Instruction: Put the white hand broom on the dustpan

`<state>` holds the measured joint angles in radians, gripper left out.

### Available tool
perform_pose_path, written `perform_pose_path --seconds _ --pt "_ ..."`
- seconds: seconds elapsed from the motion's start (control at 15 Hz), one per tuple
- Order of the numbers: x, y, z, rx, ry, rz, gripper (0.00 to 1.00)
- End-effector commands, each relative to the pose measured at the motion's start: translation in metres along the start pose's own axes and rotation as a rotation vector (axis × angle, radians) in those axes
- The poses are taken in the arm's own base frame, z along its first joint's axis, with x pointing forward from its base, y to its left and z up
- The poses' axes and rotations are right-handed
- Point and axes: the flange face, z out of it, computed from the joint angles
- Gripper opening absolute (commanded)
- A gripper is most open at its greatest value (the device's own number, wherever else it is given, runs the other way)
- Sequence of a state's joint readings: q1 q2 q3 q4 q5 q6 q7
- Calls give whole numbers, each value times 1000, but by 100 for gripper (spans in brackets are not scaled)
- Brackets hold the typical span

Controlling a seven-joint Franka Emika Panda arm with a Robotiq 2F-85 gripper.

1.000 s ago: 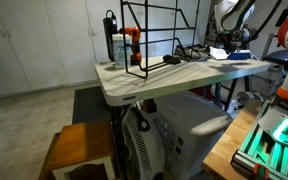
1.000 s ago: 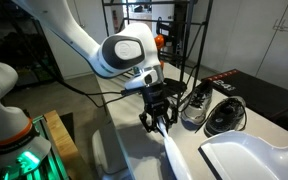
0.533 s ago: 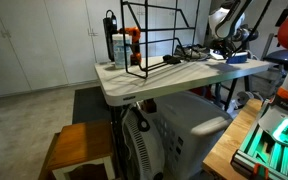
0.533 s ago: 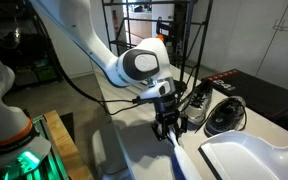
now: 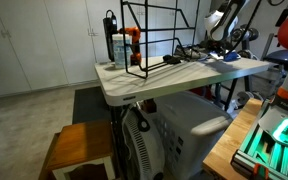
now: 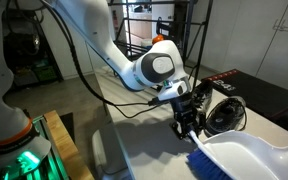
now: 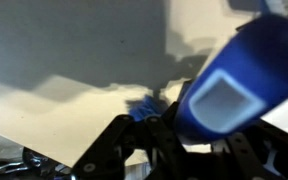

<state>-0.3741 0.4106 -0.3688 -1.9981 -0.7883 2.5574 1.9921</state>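
Note:
My gripper (image 6: 189,126) is shut on the white hand broom (image 6: 206,162). The broom hangs down from the jaws, with its blue bristles at the near left edge of the dustpan (image 6: 259,155), a wide white shallow pan on the table. I cannot tell whether the bristles touch the pan. In the wrist view the broom's blue part (image 7: 234,85) fills the right side between the dark fingers (image 7: 174,140), and blue bristles (image 7: 144,105) show further off. In an exterior view the gripper (image 5: 222,45) is small at the far end of the table, with the broom (image 5: 228,58) below it.
A black wire rack (image 5: 149,40) with bottles (image 5: 117,45) stands on the grey-white table (image 5: 154,78). Two dark rounded objects (image 6: 224,115) and cables lie just behind the gripper. The table's edge (image 6: 134,165) is close on the near side.
The gripper has carried the broom sideways across the table towards the dustpan. The bristle end is now at the pan's edge.

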Motion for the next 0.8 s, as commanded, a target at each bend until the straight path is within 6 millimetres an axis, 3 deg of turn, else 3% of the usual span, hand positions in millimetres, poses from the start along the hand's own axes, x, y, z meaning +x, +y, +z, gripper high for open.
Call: perform_pose_path --seconds 0.0,0.73 --pt "2 -20 6 59 -28 79 2" --pt "21 -20 -14 90 -38 136 2"
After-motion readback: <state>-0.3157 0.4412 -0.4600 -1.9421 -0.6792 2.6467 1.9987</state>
